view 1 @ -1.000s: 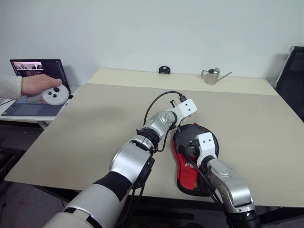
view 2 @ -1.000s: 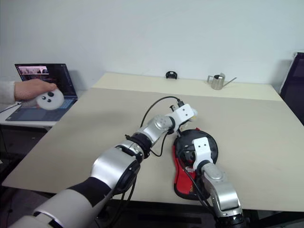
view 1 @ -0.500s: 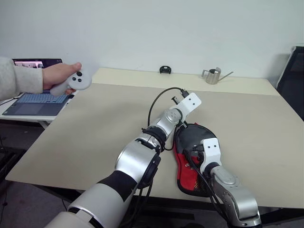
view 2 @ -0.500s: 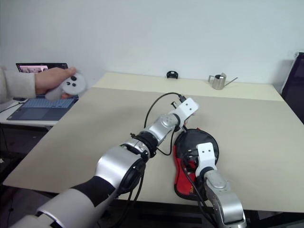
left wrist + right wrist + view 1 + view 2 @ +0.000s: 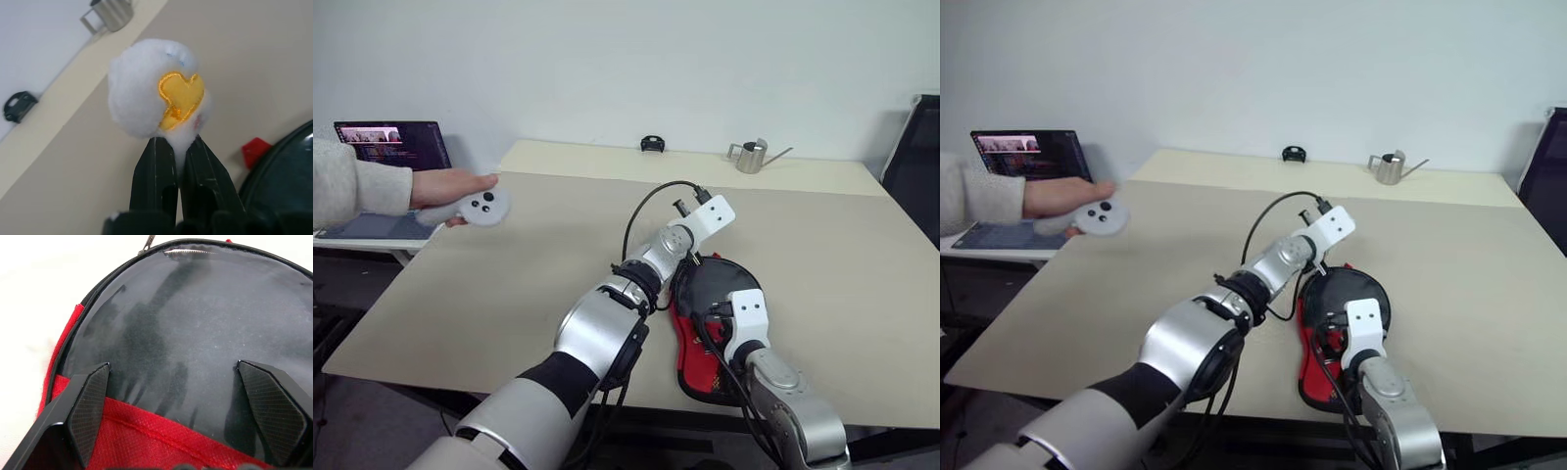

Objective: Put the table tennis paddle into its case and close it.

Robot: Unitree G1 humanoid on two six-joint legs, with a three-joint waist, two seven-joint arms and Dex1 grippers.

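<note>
— What has changed since a second ago?
— Both arms, slightly, and the person's hand (image 5: 450, 186) with its grey controller (image 5: 481, 207); it now reaches over the table (image 5: 509, 264) edge.
— And the grippers?
— Left gripper (image 5: 177, 147) is pinched on a white plush ball (image 5: 156, 100), beside the case (image 5: 715, 313). Right gripper (image 5: 183, 399) is spread wide just above the case, holding nothing.
— Anything from the wrists?
— A yellow embroidered patch (image 5: 180, 98) on the ball.
</note>
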